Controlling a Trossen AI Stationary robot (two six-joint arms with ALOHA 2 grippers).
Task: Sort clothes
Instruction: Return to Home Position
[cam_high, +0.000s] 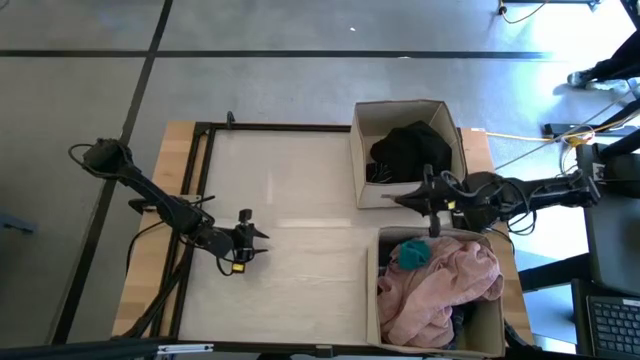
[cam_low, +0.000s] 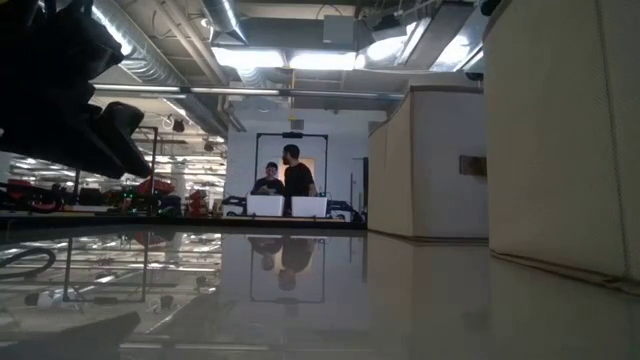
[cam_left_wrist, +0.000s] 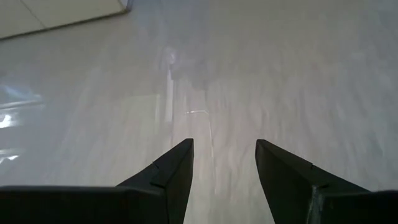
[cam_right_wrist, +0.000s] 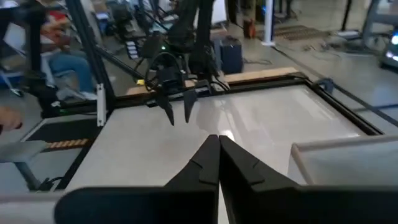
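Note:
A black garment lies in the far cardboard box. A large pink garment and a small teal piece lie in the near box. My left gripper is open and empty, low over the bare table. My right gripper is shut and empty, above the gap between the two boxes; its fingertips show together in the right wrist view. The other garments are hidden or out of view.
The two beige boxes stand along the table's right side; in the low view they show as tall walls. A black frame runs along the table's far and left edges. People stand in the room behind.

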